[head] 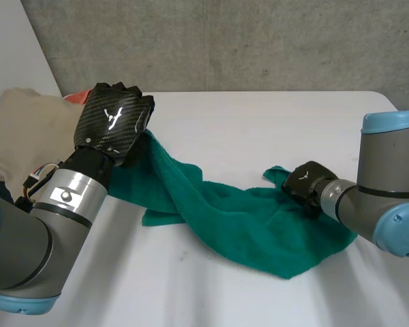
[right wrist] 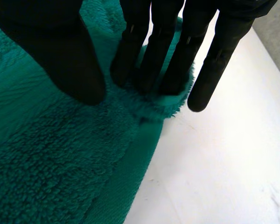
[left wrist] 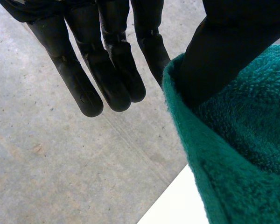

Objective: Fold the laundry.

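Left hand [head: 116,116] was raised off the table [head: 259,109] at its left side, back of the hand to the head camera. In the left wrist view its fingers [left wrist: 107,70] were straight and hanging together. The thumb sat apart from them, with the edge of the green towel [left wrist: 242,140] wrapped against it. That edge ran between the thumb and the nearest finger and looked pinched there. The other fingers were clear of the cloth.

Right hand [head: 305,180] was low at the towel's right-hand corner. In the right wrist view its fingers [right wrist: 158,51] were straight. Most of the tips were pressed into the pile just inside the towel's edge, and one finger was off the cloth over bare table [right wrist: 224,163]. The thumb was down over the towel [right wrist: 51,154] just beside them. No cloth was visibly gathered between thumb and fingers.

The green towel [head: 259,225] lay rumpled across the middle of the table. Its left end was lifted up to the left hand and the rest sagged down and spread flat toward the right hand.

A beige cloth [head: 20,129] was heaped at the table's far left, behind the left arm. A grey concrete wall [head: 225,41] stood behind the table.
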Robot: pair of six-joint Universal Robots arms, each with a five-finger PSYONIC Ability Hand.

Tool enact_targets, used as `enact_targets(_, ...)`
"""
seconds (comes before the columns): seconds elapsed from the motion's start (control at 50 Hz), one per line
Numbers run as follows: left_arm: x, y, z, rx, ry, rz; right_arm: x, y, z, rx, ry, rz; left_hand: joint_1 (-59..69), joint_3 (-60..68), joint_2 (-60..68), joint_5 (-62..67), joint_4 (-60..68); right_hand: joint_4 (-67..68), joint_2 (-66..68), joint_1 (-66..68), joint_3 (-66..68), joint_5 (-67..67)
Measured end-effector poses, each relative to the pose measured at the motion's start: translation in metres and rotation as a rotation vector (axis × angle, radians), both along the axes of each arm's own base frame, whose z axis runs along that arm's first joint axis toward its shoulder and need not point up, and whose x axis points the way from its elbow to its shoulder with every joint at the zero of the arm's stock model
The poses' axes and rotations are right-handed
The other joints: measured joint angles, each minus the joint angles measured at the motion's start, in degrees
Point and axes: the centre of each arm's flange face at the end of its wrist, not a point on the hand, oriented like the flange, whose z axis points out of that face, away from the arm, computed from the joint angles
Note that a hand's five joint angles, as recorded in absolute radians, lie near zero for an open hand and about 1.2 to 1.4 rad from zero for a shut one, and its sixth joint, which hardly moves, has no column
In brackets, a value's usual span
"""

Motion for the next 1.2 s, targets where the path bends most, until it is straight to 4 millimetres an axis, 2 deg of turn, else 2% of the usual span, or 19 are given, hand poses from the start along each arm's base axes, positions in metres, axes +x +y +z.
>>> enact_targets(0.06,0.001,0.0,-0.001,0.002,-0.001,0.004,0.0,0.0,0.001,-0.019,-0.009,-0.002,0.0,0.0,0.0,0.0,0.0,6.4,5.8,3.8,5.9,5.5)
enact_targets(0.14,0.002,0.0,0.0,0.004,-0.003,0.007,-0.001,0.0,0.008,-0.045,-0.024,-0.009,0.0,0.0,0.0,0.0,0.0,7.1,5.9,3.8,6.4,6.0)
enact_targets(0.26,0.007,0.002,0.01,-0.002,0.002,0.016,-0.007,0.006,0.042,-0.105,-0.06,-0.033,0.0,0.0,0.0,0.0,0.0,7.2,5.9,3.8,6.4,6.0)
enact_targets(0.28,0.009,0.003,0.014,-0.007,0.006,0.021,-0.011,0.008,0.054,-0.117,-0.067,-0.043,0.0,0.0,0.0,0.0,0.0,0.5,-0.4,-0.3,0.2,0.9)
enact_targets(0.34,0.015,0.003,0.022,-0.015,0.011,0.034,-0.021,0.014,0.072,-0.117,-0.071,-0.063,0.0,0.0,0.0,0.0,0.0,-18.8,-19.9,-17.6,-18.7,-18.9)
enact_targets(0.38,0.017,0.003,0.025,-0.016,0.013,0.041,-0.027,0.02,0.08,-0.097,-0.068,-0.077,0.0,0.0,0.0,0.0,0.0,-27.0,-27.5,-25.1,-26.7,-27.3)
enact_targets(0.44,0.02,0.003,0.025,-0.01,0.012,0.046,-0.033,0.026,0.083,-0.06,-0.068,-0.092,0.0,0.0,0.0,0.0,0.0,-30.0,-30.3,-27.5,-29.7,-30.9)
enact_targets(0.54,0.02,0.003,0.018,0.015,0.006,0.047,-0.037,0.03,0.078,-0.012,-0.1,-0.125,0.0,0.0,0.0,0.0,0.0,-30.0,-30.3,-27.5,-29.7,-31.0)
enact_targets(0.74,0.018,0.003,0.01,0.037,0.001,0.04,-0.037,0.034,0.054,0.028,-0.156,-0.159,0.0,0.0,0.0,0.0,0.0,-30.0,-30.3,-27.5,-29.7,-31.1)
enact_targets(1.0,0.018,0.003,0.009,0.042,-0.001,0.041,-0.028,0.023,-0.001,0.075,-0.155,-0.135,0.0,0.0,0.0,0.0,0.0,-29.6,-29.7,-27.0,-29.0,-29.7)
enact_targets(1.04,0.018,0.003,0.009,0.043,-0.001,0.043,-0.028,0.02,-0.007,0.077,-0.152,-0.136,0.0,0.0,0.0,0.0,0.0,-23.3,-22.7,-20.4,-22.1,-22.8)
enact_targets(1.08,0.019,0.002,0.009,0.043,-0.002,0.046,-0.027,0.015,-0.011,0.066,-0.154,-0.14,0.0,0.0,0.0,0.0,0.0,-3.3,-1.9,-1.1,-2.9,-3.2)
enact_targets(1.12,0.02,0.002,0.009,0.043,-0.002,0.048,-0.027,0.012,-0.012,0.049,-0.16,-0.144,0.0,0.0,0.0,0.0,0.0,4.5,5.0,5.6,4.8,4.4)
enact_targets(1.16,0.02,0.002,0.009,0.043,-0.002,0.05,-0.027,0.009,-0.011,0.033,-0.167,-0.151,0.0,0.0,0.0,0.0,0.0,6.5,6.1,5.8,6.4,5.4)
enact_targets(1.2,0.02,0.001,0.009,0.042,-0.001,0.053,-0.028,0.005,-0.001,-0.012,-0.189,-0.164,0.0,0.0,0.0,0.0,0.0,7.1,6.1,5.8,6.7,5.4)
